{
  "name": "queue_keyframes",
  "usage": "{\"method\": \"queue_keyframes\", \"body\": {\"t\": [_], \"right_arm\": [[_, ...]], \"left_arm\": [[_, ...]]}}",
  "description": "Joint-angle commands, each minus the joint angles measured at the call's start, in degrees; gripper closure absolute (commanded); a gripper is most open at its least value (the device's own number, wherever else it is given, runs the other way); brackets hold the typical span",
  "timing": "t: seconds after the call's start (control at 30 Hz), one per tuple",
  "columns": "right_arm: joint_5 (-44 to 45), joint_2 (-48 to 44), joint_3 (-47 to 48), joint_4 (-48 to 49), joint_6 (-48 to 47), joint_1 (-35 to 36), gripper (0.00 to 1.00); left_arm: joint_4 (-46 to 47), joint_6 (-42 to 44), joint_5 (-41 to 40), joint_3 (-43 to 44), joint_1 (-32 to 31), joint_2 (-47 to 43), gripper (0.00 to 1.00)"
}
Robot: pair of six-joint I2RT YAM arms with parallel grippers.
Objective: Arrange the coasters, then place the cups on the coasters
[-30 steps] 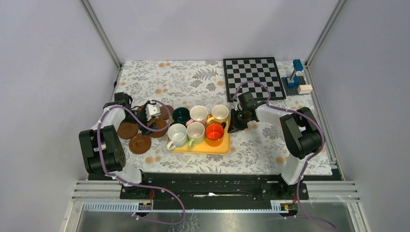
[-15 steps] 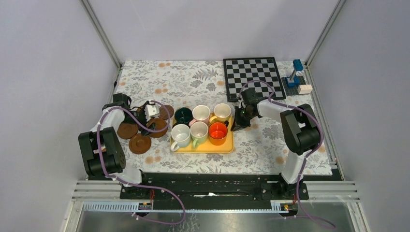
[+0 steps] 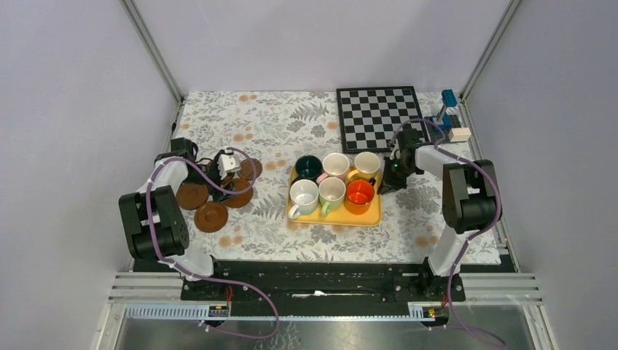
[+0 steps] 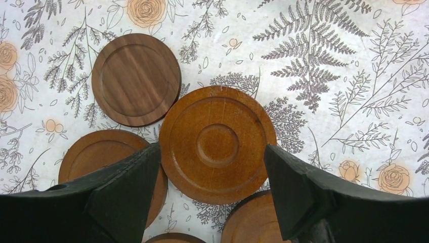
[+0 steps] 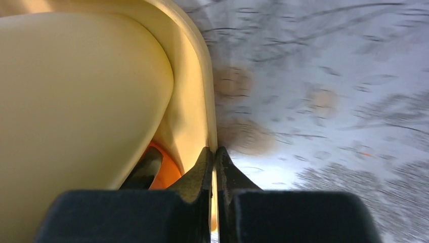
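- step, by judgement: groundwork before the arranging; no spread of coasters (image 4: 217,144) yet, none of the cups (image 3: 332,192) set on one.
- right gripper (image 5: 215,154): closed tight on the right rim of the yellow tray (image 3: 337,220), thin lip pinched between the jaws.
- left gripper (image 4: 212,152): spread wide, hanging low over the coasters, one finger either side of a disc; contact not clear.
- coasters: bunched at the table's left, side by side with edges touching, well apart from the tray.
- cups: all six on the tray, two rows of three.
- next, probably: closing on one disc's edge and lifting it clear of its neighbours; calls for a level, shallow pinch.
- materials: round brown wooden discs with turned rings and a low rim; glazed handled mugs; smooth tray; flowered cloth (image 3: 240,124) beneath.
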Motion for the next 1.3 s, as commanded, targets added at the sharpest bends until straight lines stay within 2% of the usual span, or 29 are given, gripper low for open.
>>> {"method": "queue_keyframes", "body": {"t": [0.0,0.33,0.77,0.9,1.03,1.17,1.27], "right_arm": [[12.34,-1.52,-1.17,-6.13,-6.63,-6.71,1.0],[11.6,-0.77,0.59,-7.61,-17.77,-15.26,1.0],[6.75,1.43,5.33,-4.38,-28.79,-16.38,1.0],[2.36,0.91,7.57,-6.24,-30.53,-16.58,0.99],[-0.68,-0.27,10.64,-9.7,-30.69,-16.9,0.8],[-3.37,-3.25,11.94,-12.51,-31.22,-17.49,0.42],[-4.28,-6.9,11.6,-13.71,-31.94,-17.85,0.27]], "left_arm": [[0.92,-1.71,0.11,2.86,0.33,0.53,0.18],[1.98,-4.52,-2.53,2.0,0.33,-0.32,0.18],[4.85,-10.03,-4.58,1.33,0.27,-1.59,0.17],[4.93,-12.39,-5.39,1.15,0.27,-2.89,0.16],[4.87,-16.72,-6.07,1.33,0.18,-4.15,0.15],[4.9,-20.62,-8.82,1.59,0.17,-5.26,0.11],[4.95,-22.47,-12.06,1.44,0.16,-5.75,0.1]]}}
